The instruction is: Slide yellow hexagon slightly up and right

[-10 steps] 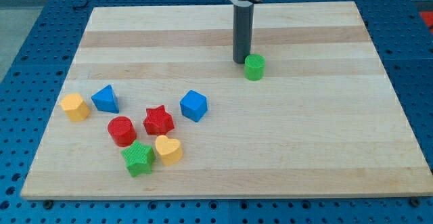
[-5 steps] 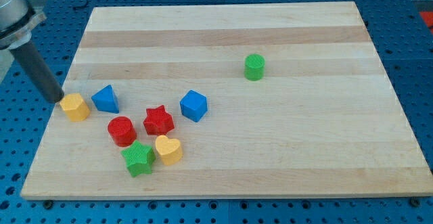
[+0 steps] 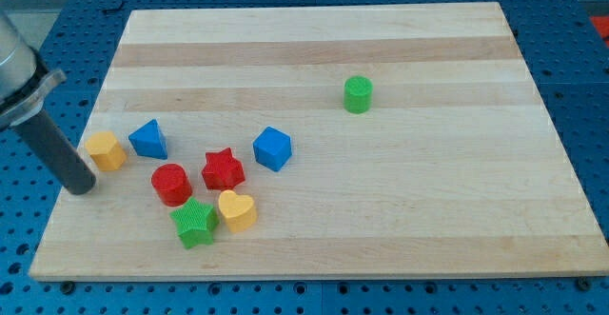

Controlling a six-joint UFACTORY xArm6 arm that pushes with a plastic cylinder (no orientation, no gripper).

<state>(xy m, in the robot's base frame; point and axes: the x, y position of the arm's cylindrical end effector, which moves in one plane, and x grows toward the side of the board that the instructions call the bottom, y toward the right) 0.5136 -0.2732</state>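
Yellow hexagon (image 3: 106, 150) sits near the left edge of our wooden surface (image 3: 381, 210), just left of the blue triangle (image 3: 148, 139). Our tip (image 3: 82, 187) rests just below and left of the hexagon, close beside it; we cannot tell whether they touch. Our end effector is a plain rod with nothing to spread or pinch. Further right lie the red cylinder (image 3: 171, 184) and red star (image 3: 223, 169).
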